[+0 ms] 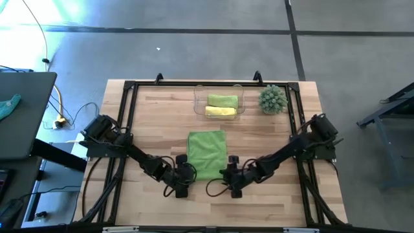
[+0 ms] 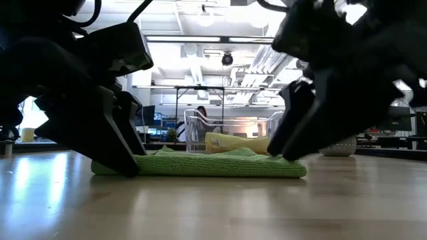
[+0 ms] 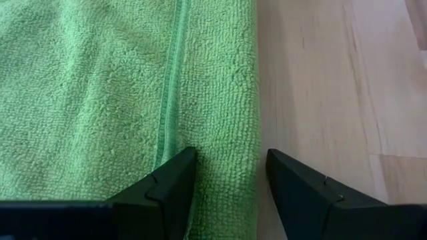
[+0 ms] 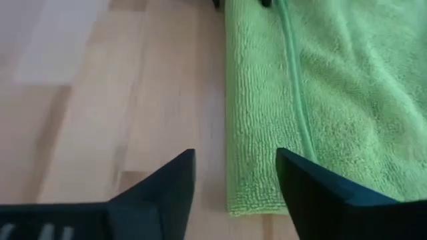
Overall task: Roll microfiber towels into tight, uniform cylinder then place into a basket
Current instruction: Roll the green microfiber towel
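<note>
hidden: low view, arms mask towel ends | left gripper (image 1: 183, 173) jaws open astride green towel (image 1: 207, 153) near-left edge | right gripper (image 1: 231, 175) jaws open at near-right corner, holding nothing | basket (image 1: 218, 103) far, two rolls | surface bare nearside

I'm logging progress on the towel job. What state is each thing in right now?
Flat green towel: spread unrolled on the table, both grippers at its near edge.
Green rolled towel: in the basket.
Yellow rolled towel: in the basket, beside the green one.
Basket: upright, holding two rolls.
Left gripper: fingers open, straddling the towel's edge.
Right gripper: fingers open, straddling the towel's corner.
</note>
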